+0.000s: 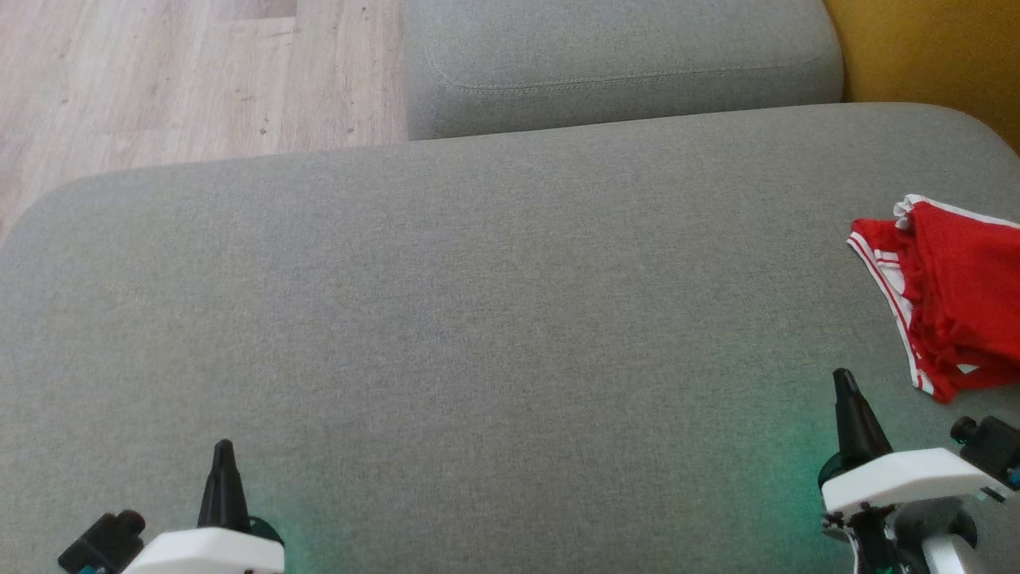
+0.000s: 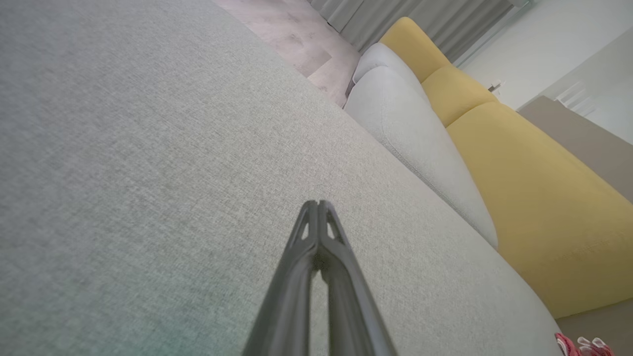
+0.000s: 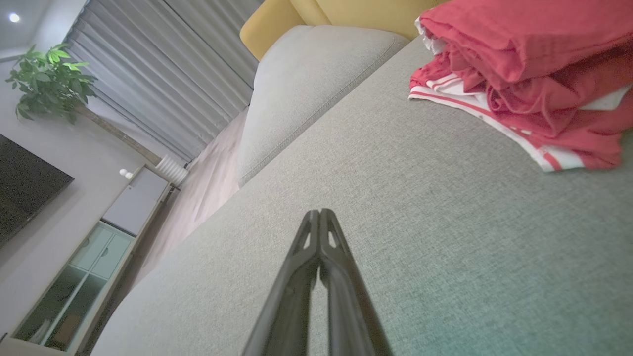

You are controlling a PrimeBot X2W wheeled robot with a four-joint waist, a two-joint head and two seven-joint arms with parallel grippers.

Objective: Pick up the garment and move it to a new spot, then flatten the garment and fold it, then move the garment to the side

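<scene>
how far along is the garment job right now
Hard to place. The red garment lies in loose, rumpled layers at the right edge of the grey cushion, so it may be folded and set aside, or untouched. Nothing in hand: left hand and right hand are shut and empty, apart from it. If untouched, every step remains.

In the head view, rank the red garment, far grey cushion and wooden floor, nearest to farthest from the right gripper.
1. Red garment, just right of the right gripper.
2. Far grey cushion, ahead.
3. Wooden floor, far left.

Matt woven-cloth sofa (image 1: pixel 478 303); cloth garment (image 1: pixel 960 295)
</scene>
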